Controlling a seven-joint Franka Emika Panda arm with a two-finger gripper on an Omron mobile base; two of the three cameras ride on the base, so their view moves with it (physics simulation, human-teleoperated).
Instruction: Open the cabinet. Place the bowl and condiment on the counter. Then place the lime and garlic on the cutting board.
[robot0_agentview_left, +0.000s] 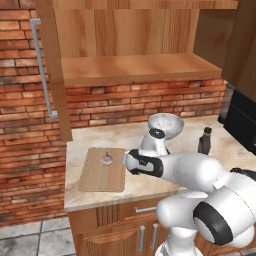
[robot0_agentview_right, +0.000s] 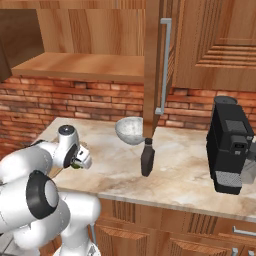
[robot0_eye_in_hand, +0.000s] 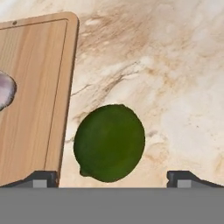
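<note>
Marble counter (robot0_eye_in_hand: 175, 65), lime (robot0_eye_in_hand: 109, 143) between open pincer (robot0_eye_in_hand: 113, 178) tips

The garlic (robot0_eye_in_hand: 5, 89) is cut off by the hand view's left edge; the arm hides part of the lime (robot0_agentview_right: 76, 164) in the right base view.

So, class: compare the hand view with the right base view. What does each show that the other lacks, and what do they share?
Hand view alone: the garlic at the cutting board's edge. Right base view alone: the bowl, the condiment, the open cabinet and a black coffee machine. Shared: the counter, the lime and part of the cutting board.
</note>
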